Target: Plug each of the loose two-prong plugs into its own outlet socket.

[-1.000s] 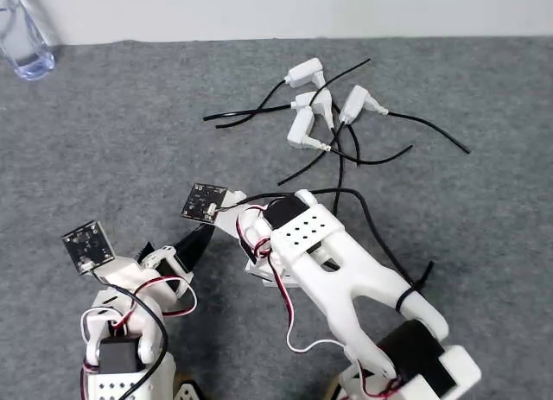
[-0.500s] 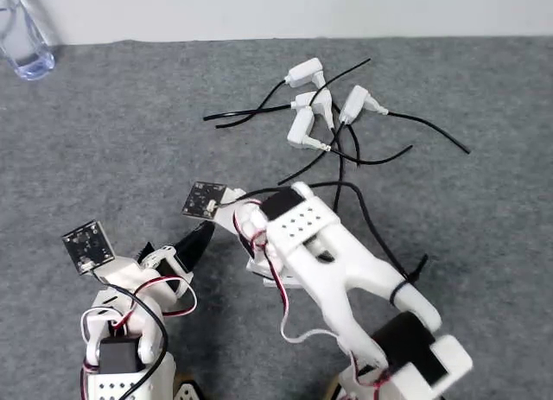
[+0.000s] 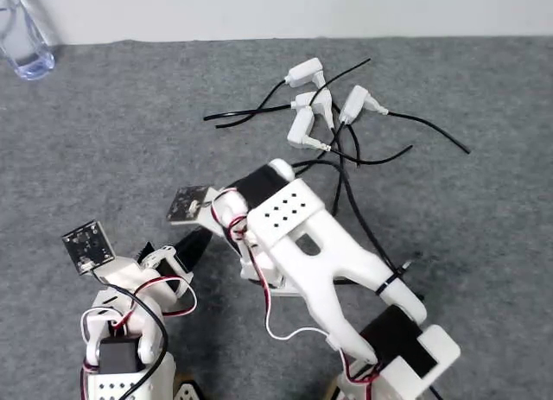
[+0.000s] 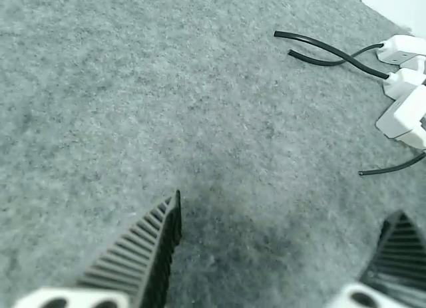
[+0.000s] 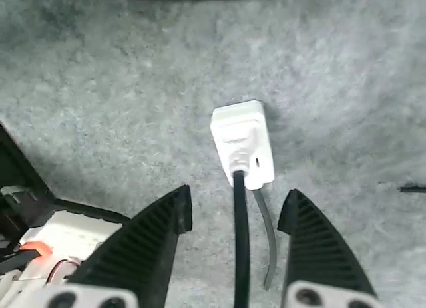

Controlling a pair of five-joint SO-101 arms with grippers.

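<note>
The right hand (image 5: pixel 236 200) hangs open, its ribbed black fingers (image 5: pixel 156 235) on either side of a black cord (image 5: pixel 240 241). The cord runs to a white plug body (image 5: pixel 241 143) lying flat on the surface (image 5: pixel 120 75), with bare room around it. The left hand (image 4: pixel 287 209) is open too, low over bare grey nap. Towards the far edge, four white plugs (image 3: pixel 314 100) lie bunched, their cords crossing. A clear container (image 3: pixel 23 39) stands at the far corner. The surface looks felt-like.
</note>
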